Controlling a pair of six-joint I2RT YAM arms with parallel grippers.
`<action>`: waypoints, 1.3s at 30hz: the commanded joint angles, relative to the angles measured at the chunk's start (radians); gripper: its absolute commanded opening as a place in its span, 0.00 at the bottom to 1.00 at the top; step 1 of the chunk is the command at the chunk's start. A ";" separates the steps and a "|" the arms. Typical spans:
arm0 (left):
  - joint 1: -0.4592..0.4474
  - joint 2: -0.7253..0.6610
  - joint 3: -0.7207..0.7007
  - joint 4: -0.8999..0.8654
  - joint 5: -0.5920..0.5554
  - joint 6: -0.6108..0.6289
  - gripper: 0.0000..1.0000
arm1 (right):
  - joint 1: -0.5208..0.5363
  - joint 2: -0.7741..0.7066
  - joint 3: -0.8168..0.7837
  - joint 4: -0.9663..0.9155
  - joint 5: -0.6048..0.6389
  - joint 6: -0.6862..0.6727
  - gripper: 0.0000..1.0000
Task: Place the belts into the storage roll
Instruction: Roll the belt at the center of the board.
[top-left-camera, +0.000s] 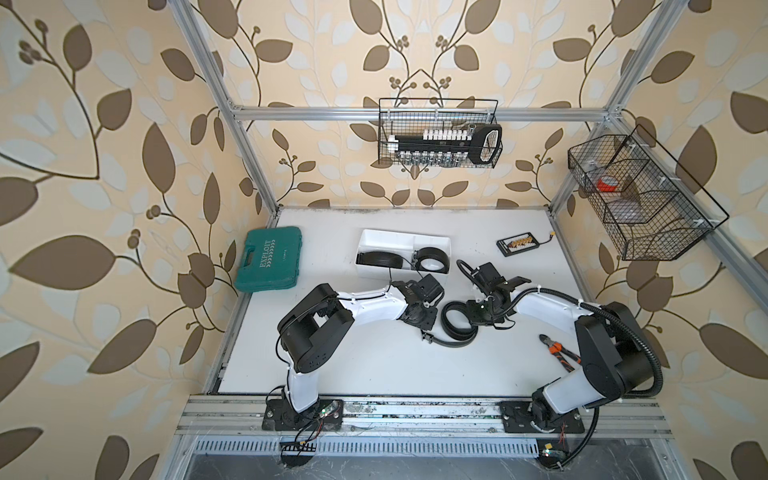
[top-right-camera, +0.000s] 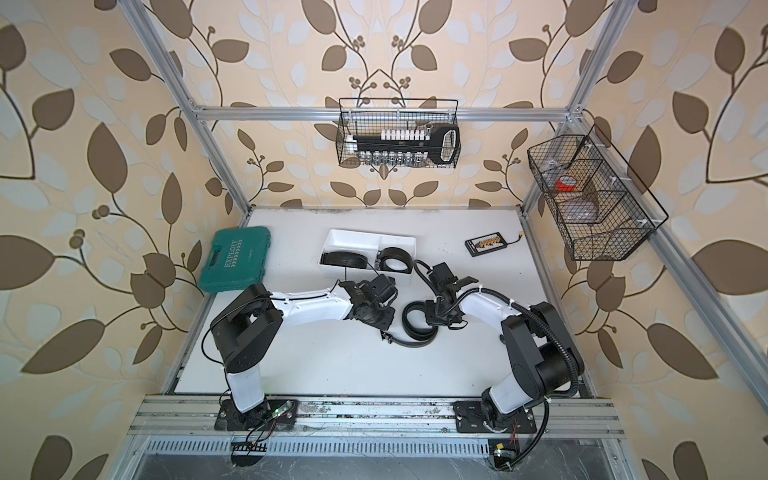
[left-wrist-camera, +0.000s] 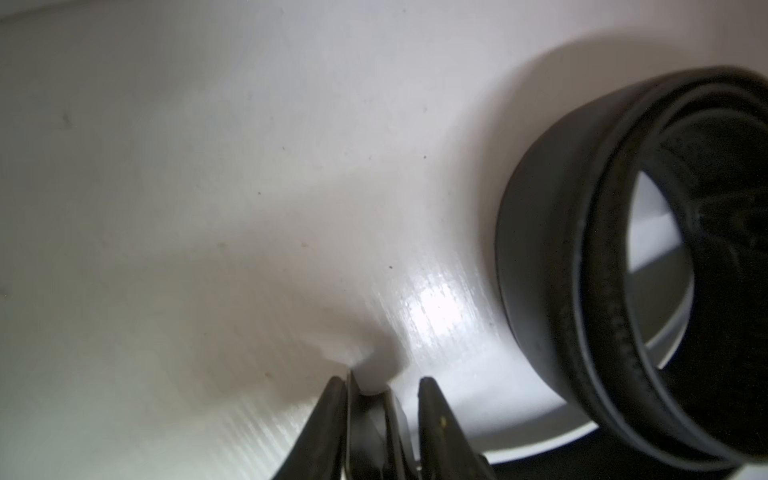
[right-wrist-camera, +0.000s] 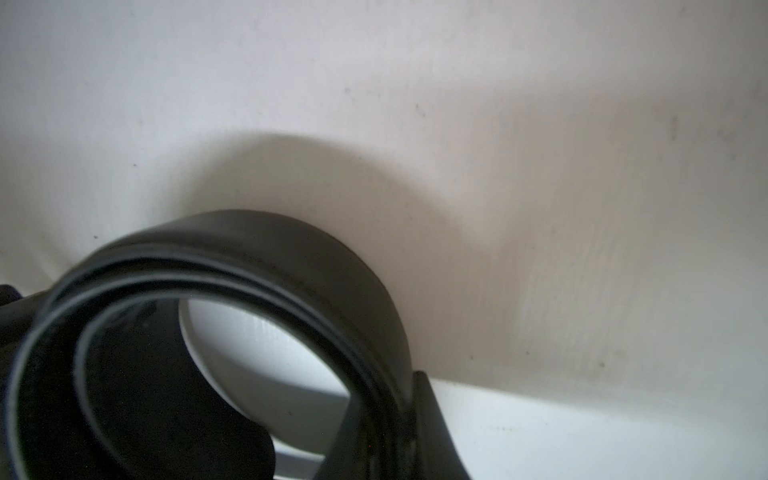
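The storage roll (top-left-camera: 405, 237), a white divided tray, lies at the back middle of the table in both top views. Two coiled black belts sit in it, one (top-left-camera: 380, 259) on the left and one (top-left-camera: 432, 259) on the right. A third belt (top-left-camera: 457, 338) stands as a loose coil on the table between my arms, its tail running toward the left arm. My left gripper (left-wrist-camera: 382, 382) points down at that tail's end, its jaws closing round the metal buckle (left-wrist-camera: 370, 415). My right gripper (right-wrist-camera: 390, 424) is shut on the coil's wall (right-wrist-camera: 291, 257), one finger inside and one outside.
A green tool case (top-left-camera: 268, 259) lies at the table's left edge. Orange-handled pliers (top-left-camera: 557, 349) rest by the right arm, and a small black connector board (top-left-camera: 517, 243) lies at the back right. Wire baskets hang on the back wall (top-left-camera: 438, 133) and the right wall (top-left-camera: 640, 195).
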 joint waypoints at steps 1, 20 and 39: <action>0.003 0.027 0.072 -0.037 -0.064 -0.024 0.23 | 0.002 0.017 -0.045 0.038 -0.018 -0.017 0.00; 0.043 -0.001 0.099 -0.048 -0.165 -0.193 0.48 | 0.128 0.042 -0.062 0.075 -0.034 0.027 0.00; 0.036 -0.539 -0.392 0.027 0.023 -0.527 0.99 | 0.114 0.094 -0.003 0.082 -0.052 0.049 0.00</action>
